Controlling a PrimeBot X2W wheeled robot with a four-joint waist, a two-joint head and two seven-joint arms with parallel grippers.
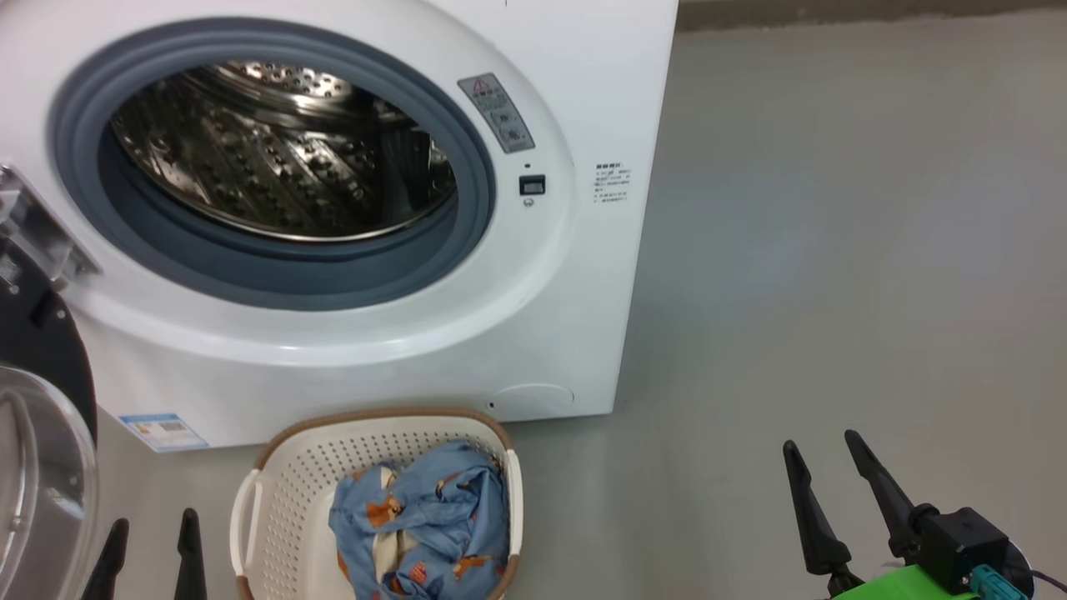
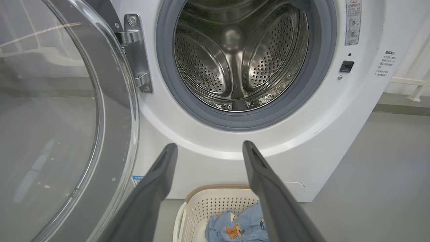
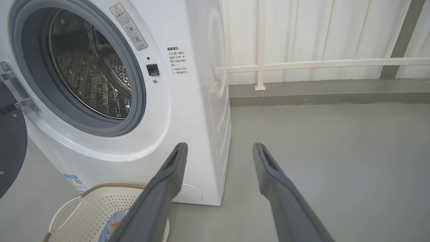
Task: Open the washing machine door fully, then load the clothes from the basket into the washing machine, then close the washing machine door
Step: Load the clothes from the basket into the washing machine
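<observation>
**Door open, clothes in the basket, both end effectors spread and empty**

In the head view the washing machine (image 1: 333, 358) takes up the upper left of the frame. Its steel drum (image 1: 283, 158) is exposed inside the grey-blue rubber ring (image 1: 275, 275). The washing machine door (image 1: 37, 475) hangs open at the left edge of the frame, its black rim above its clear glass bowl. In the left wrist view the door covers the left third of the frame, with its metal hinge (image 2: 136, 53) at the upper left of the opening.

The basket (image 1: 283, 475) stands on the grey floor (image 1: 834, 250) at the bottom centre of the head view, just in front of the machine's lower edge. Its brown rim is close to the white panel. The clothes (image 1: 425, 517) lie bunched in the right half of the basket: light blue fabric with orange-brown figures, with a bit of cream cloth showing in the folds. A blue sticker (image 1: 162, 432) sits at the machine's lower left corner, just beside the basket.

The left end effector (image 1: 155, 518) shows at the bottom left, between the door and the basket. Its two dark fingers are spread apart with nothing between them. The right end effector (image 1: 819, 440) is at the lower right, over bare floor and well apart from the basket. Its fingers are also spread and hold nothing.
</observation>
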